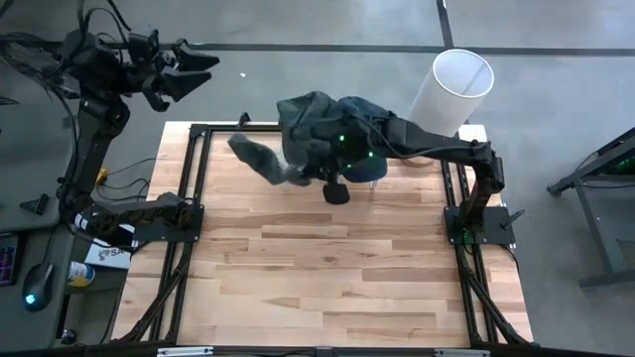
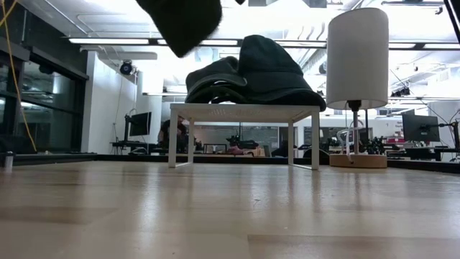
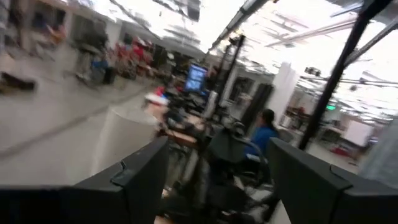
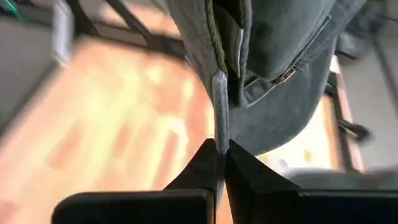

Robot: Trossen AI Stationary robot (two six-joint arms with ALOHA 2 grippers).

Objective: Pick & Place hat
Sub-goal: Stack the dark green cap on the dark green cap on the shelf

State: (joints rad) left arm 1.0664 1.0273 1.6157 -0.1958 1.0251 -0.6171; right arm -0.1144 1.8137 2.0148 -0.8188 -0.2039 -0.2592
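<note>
High view: the right arm reaches across the far part of the table (image 1: 327, 288), its right gripper (image 4: 221, 152) closed on the brim of a grey hat (image 4: 280, 74). The hat hangs in the air, just above and in front of a pile of dark hats (image 2: 251, 72) on a small white stand (image 2: 244, 111) at the far edge. A white cylinder (image 1: 454, 87) on a round wooden base stands just beside the stand. The left gripper (image 1: 184, 69) is raised beyond the table's far left corner, well apart from the hats; its fingers (image 3: 140, 180) are spread wide and hold nothing. A person in blue sits in the room behind.
</note>
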